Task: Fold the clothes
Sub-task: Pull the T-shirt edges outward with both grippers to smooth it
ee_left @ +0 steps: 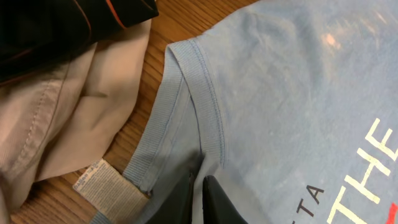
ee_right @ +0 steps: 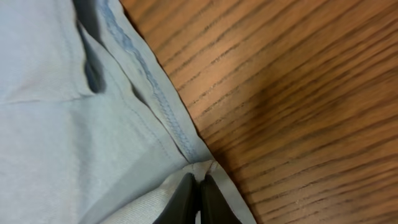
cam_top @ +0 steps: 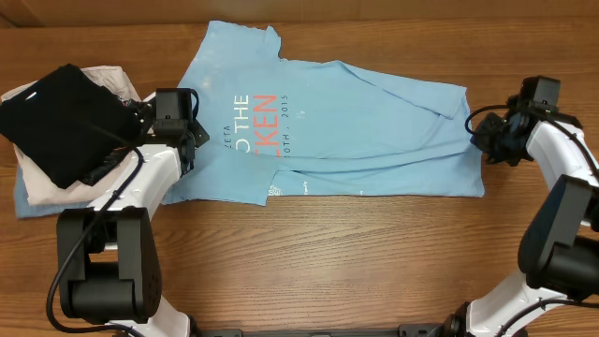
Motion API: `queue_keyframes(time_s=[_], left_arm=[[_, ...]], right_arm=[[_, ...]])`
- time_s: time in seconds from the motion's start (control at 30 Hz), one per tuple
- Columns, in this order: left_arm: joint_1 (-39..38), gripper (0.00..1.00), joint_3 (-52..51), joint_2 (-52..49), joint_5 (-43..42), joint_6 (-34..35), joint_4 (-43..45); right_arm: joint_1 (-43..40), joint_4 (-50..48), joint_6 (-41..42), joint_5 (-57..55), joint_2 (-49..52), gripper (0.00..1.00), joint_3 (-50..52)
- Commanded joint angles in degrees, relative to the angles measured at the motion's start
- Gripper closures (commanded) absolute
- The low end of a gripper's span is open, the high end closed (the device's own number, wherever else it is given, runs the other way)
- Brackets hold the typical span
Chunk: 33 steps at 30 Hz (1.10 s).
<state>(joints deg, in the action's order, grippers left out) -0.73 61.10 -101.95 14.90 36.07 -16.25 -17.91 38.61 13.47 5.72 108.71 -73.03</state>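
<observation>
The clothes, a light sky-blue T-shirt (cam_top: 356, 122) with white and orange-red lettering, lie partly folded across the back of the table. My left gripper (cam_top: 194, 133) sits at the shirt's left edge. In the left wrist view its fingertips (ee_left: 200, 182) stand almost together on a pinch of blue fabric (ee_left: 298, 93) just below the ribbed collar (ee_left: 193, 81). At the shirt's right edge my right gripper (cam_top: 475, 131) is shut. The right wrist view shows that gripper (ee_right: 199, 182) nipping the puckered corner of the stitched hem (ee_right: 152, 93) of the shirt (ee_right: 62, 124).
A black folded garment (cam_top: 61, 117) lies on a cream folded garment (cam_top: 47, 183) at the far left, close beside my left gripper. A strip of bare wood separates the cream cloth (ee_left: 62, 124) from the shirt's collar. Bare wooden table (cam_top: 328, 253) stretches in front.
</observation>
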Motion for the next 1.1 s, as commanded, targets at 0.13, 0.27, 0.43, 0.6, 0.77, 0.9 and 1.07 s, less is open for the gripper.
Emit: queue_keyframes(time_s=[0.13, 0.27, 0.43, 0.6, 0.77, 0.9, 1.07], left_arm=[[0.4, 0.93, -0.2, -0.9, 1.8, 0.3, 0.2], [0.4, 0.94, -0.2, -0.9, 1.6, 0.3, -0.1], [0.3, 0.94, -0.2, -0.9, 1.1, 0.3, -1.9], [0.3, 0.92, -0.2, -0.9, -1.1, 0.3, -3.8], [0.3, 0.88, -0.2, -0.9, -1.7, 0.3, -5.9], [0.3, 0.82, -0.2, -0.9, -4.6, -2.1, -7.4], [0.3, 0.71, -0.2, -0.9, -10.8, -5.9, -10.4]], right_arm=[[0.2, -1.0, -0.2, -0.5, 2.6, 0.96, 0.1], [0.2, -2.5, -0.2, 0.2, 2.6, 0.96, 0.1], [0.2, -6.1, -0.2, 4.7, 2.6, 0.96, 0.1], [0.3, -9.7, 0.0, 5.1, 2.6, 0.96, 0.1], [0.3, -9.9, 0.0, 5.1, 2.6, 0.6, 0.1], [0.3, -6.8, 0.0, 5.1, 2.6, 0.51, 0.1], [0.3, 1.5, 0.0, 5.1, 2.6, 0.5, 0.1]])
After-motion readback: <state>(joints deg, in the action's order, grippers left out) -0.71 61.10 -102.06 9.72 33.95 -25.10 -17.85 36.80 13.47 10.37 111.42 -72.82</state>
